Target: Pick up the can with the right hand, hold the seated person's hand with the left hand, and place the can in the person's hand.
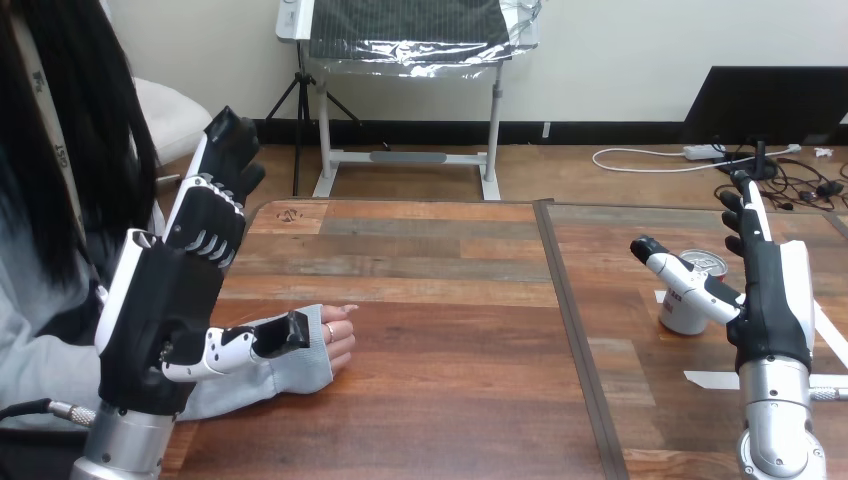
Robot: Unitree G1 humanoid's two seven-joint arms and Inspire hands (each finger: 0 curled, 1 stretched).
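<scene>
A white can (683, 312) with red print and a silver top stands upright on the table's right part. My right hand (772, 292) is just to its right, fingers straight and pointing forward, thumb reaching left across the can's upper side. The hand is open and nothing is curled round the can. At the left, the person's hand (338, 338) rests on the table in a loose fist, grey sleeve to the knuckles. My left hand (165, 305) is raised beside it, open with fingers pointing up. Its thumb stretches right in front of the person's sleeve, not curled round it.
The wooden table (450, 300) has a dark seam (570, 330) running front to back between the two hands. Strips of white tape (712, 379) lie on the table around the can.
</scene>
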